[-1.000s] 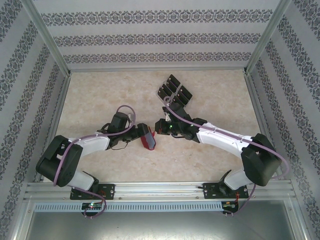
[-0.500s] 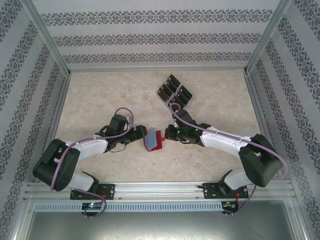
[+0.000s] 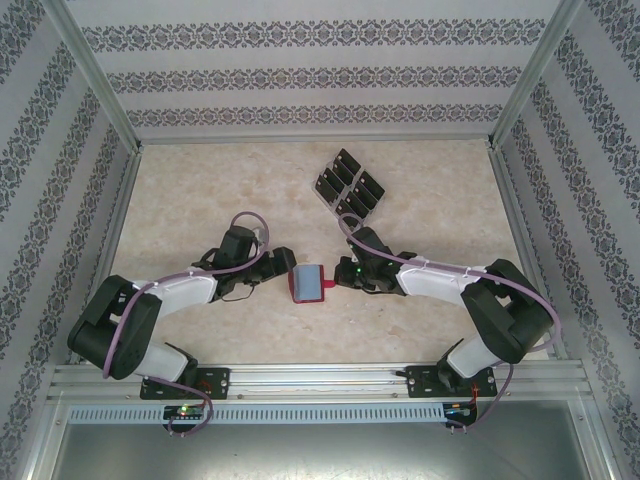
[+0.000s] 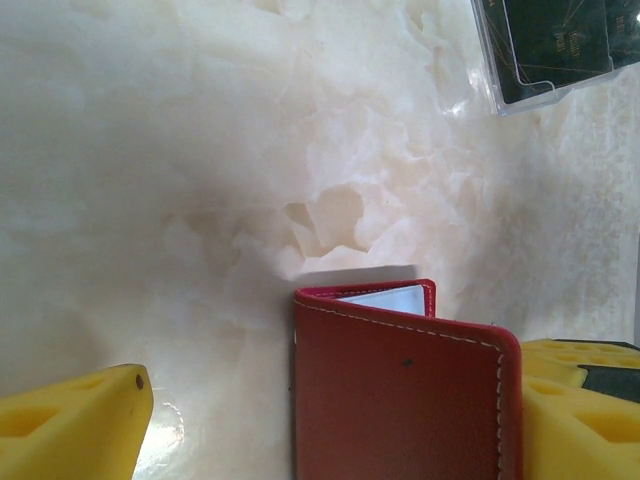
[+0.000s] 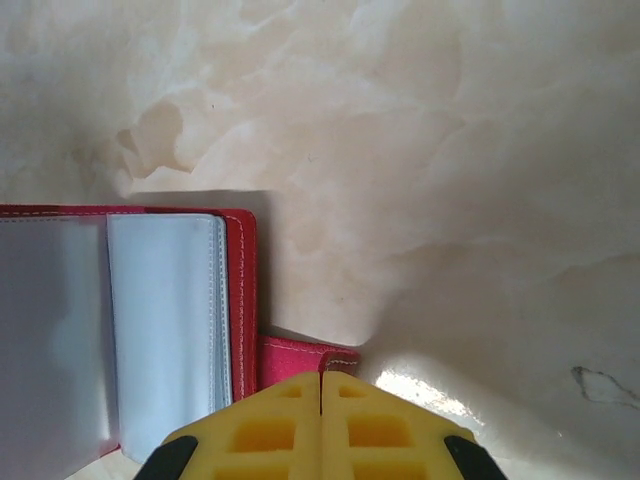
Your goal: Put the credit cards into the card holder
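Card holder (image 3: 308, 284) lay open mid-table, grey pockets up, no card seen inside. Left gripper (image 3: 284, 270) spread wide, red cover between fingers, unclamped. Right gripper (image 5: 320, 380) closed tight at snap tab (image 5: 305, 355); hold on it unclear. Credit cards (image 3: 348, 185) sat beyond in clear rack (image 4: 478, 85); loading not begun.

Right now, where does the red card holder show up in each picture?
Top external: card holder at the picture's centre, mid-table.
Left wrist: card holder at the bottom, right of centre, red outside showing.
Right wrist: card holder at lower left, open, grey sleeves showing.
Shared landmark: the marbled tabletop under it.
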